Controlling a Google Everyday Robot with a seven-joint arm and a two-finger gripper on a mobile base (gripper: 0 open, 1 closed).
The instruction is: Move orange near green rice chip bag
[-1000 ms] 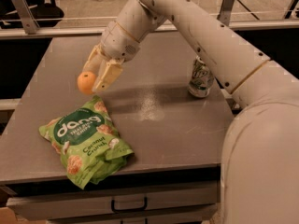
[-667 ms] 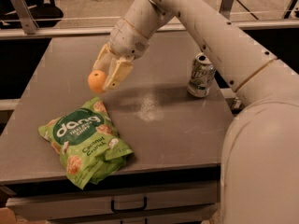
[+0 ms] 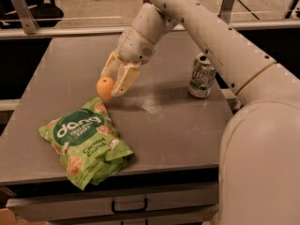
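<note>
Grey table (image 3: 183, 125), gripper (image 3: 112, 84) pinching part-hidden orange (image 3: 104, 87) by green rice chip bag (image 3: 86, 144)

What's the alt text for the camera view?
The robot's tool holds the orange low over the grey table, by the top edge of the green rice chip bag. A green and white soda can stands upright further right, apart from both.

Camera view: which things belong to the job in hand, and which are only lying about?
Job: green rice chip bag, flat on the table; orange, gripped in the claw just beyond that bag's top corner.
Lying about: soda can, upright near the table's right edge.
</note>
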